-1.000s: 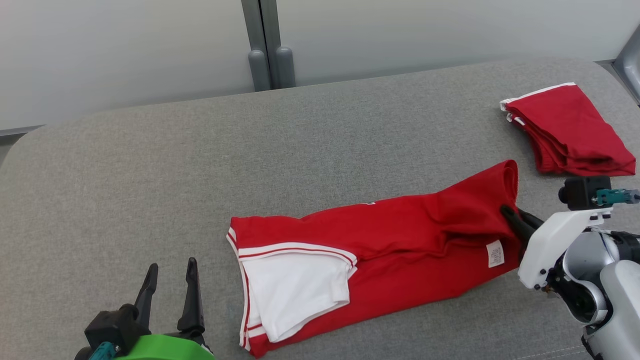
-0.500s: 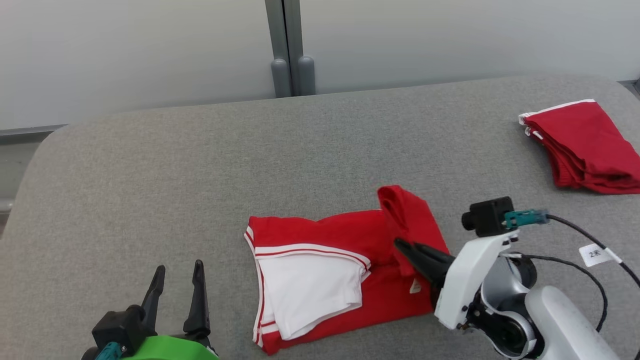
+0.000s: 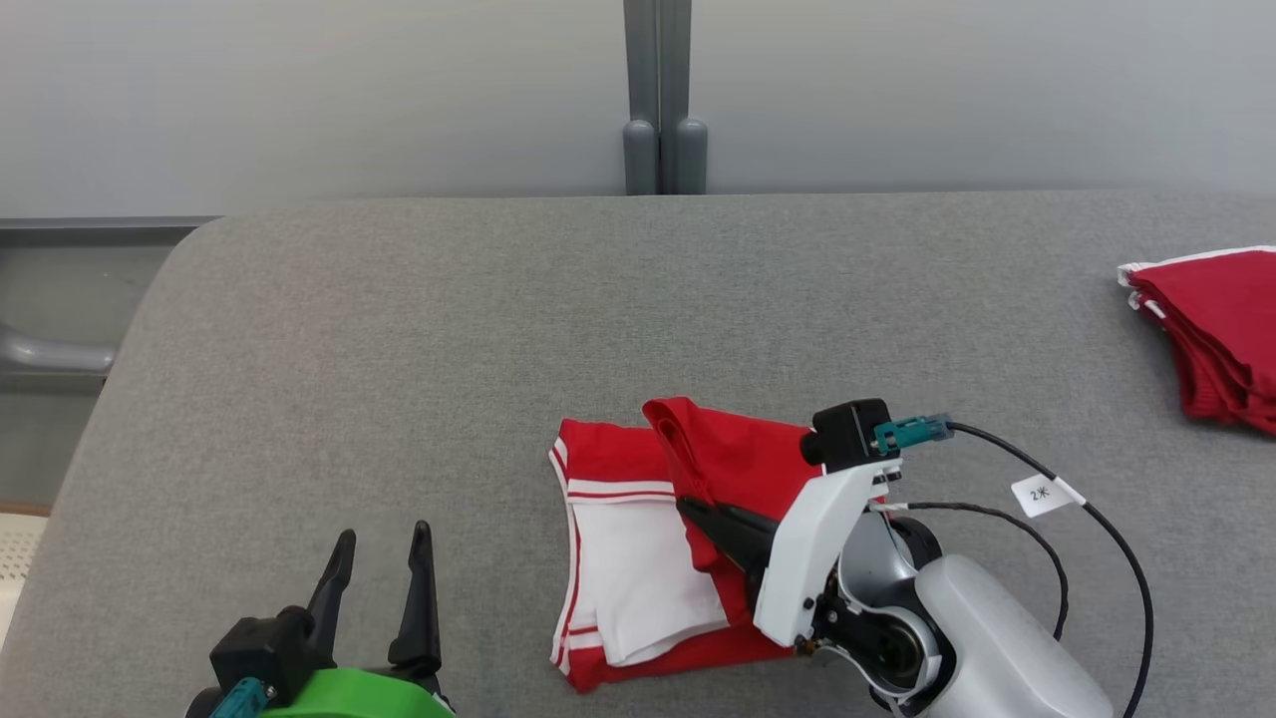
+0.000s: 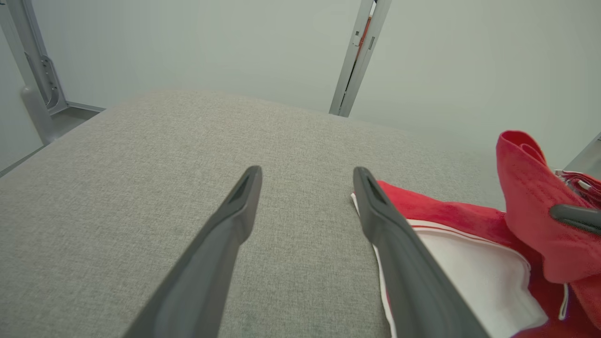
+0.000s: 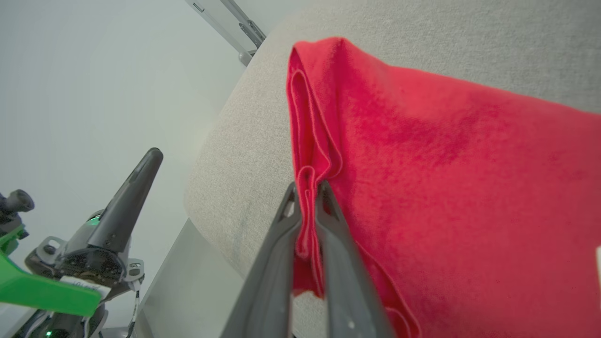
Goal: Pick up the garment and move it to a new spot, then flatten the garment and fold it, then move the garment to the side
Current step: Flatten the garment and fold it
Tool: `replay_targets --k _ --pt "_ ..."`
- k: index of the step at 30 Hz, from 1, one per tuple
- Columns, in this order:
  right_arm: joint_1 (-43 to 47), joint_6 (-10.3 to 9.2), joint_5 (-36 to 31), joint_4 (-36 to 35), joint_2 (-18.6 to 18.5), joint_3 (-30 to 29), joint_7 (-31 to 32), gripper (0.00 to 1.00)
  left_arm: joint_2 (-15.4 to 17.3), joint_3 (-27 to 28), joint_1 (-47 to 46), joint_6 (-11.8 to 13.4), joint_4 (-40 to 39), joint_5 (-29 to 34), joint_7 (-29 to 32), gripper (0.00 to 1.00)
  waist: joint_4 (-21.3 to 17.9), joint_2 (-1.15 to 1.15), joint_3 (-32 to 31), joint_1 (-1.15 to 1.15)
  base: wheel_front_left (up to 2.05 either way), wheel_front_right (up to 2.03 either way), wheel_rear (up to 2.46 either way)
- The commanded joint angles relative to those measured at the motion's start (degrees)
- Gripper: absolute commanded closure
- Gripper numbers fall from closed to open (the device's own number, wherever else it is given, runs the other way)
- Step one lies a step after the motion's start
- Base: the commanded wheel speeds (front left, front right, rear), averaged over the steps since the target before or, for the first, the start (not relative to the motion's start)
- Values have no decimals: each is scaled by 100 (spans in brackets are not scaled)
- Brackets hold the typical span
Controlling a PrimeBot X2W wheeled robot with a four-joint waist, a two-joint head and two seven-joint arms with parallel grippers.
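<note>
Alignment matters: the right gripper (image 3: 693, 507), clamped on the red edge of the garment (image 3: 743, 461), should lay it squarely over the white part (image 3: 643, 573), left gripper (image 3: 383, 534) spread.

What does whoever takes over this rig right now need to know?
Left gripper: open, empty, over the grey surface left of the garment.
Right gripper: shut on the garment's red edge, raised over its white part.
Done: the garment lies on the surface, partly doubled over.
Left: lay this fold down, finish folding, move it aside.
Note: a folded red pile sits at the far right.
</note>
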Motion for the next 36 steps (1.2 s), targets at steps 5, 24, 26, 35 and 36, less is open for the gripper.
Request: replay_targets --k 5,24,26,35,36 --pt "-307 3 346 664 96 85 -248 100 -48 -51 -116 -37 70 -55 -41 0 353 0 0 0 0 0 0" --pt "-1385 3 2172 2630 100 1577 -1530 20 -130 -128 -206 -75 229 -81 -93 0 776 0 44 0 0 0 0" --pt "-1498 3 2358 2727 100 1700 -1680 2 -131 -124 -216 -79 240 -83 -101 0 774 0 56 0 0 0 0" --pt "-1991 3 2970 2855 101 2151 -2332 0 -131 -102 -233 -84 257 -81 -107 0 703 0 85 0 0 0 0" --pt "-2065 3 2934 2882 100 2191 -2451 0 -132 -99 -232 -80 256 -79 -109 0 687 0 85 0 0 0 0"
